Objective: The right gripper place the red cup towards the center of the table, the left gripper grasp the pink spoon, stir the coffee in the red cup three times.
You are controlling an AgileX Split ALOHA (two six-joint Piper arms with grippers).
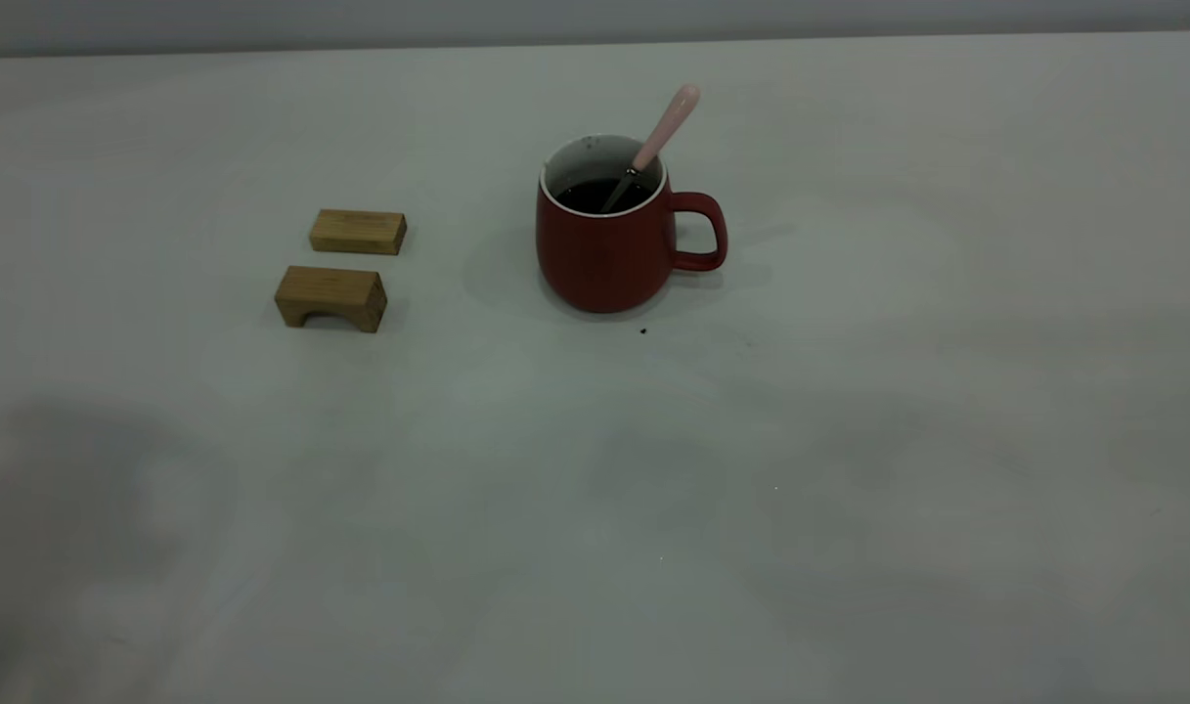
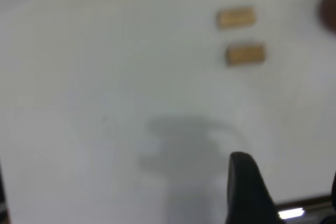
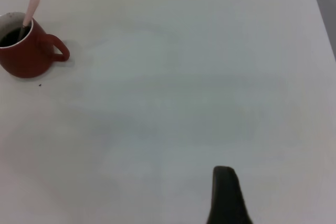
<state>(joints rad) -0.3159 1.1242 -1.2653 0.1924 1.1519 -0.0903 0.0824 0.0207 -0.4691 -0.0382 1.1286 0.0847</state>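
Observation:
The red cup (image 1: pixel 604 256) stands upright near the middle of the table (image 1: pixel 595 508), its handle pointing right. Dark coffee (image 1: pixel 595 198) fills it. The pink spoon (image 1: pixel 665 129) leans in the cup, its handle sticking out over the rim to the upper right. Neither arm shows in the exterior view. My left gripper (image 2: pixel 287 167) hovers open over bare table, far from the cup (image 2: pixel 329 9). My right gripper (image 3: pixel 278 187) shows a single black finger (image 3: pixel 224 195) with nothing beside it, well away from the cup (image 3: pixel 23 56) and the spoon (image 3: pixel 30 8).
Two small wooden blocks lie left of the cup: a flat one (image 1: pixel 357 232) and an arched one (image 1: pixel 330 296). They also show in the left wrist view as a block (image 2: pixel 236 18) and another block (image 2: pixel 245 54). A tiny dark speck (image 1: pixel 643 330) lies before the cup.

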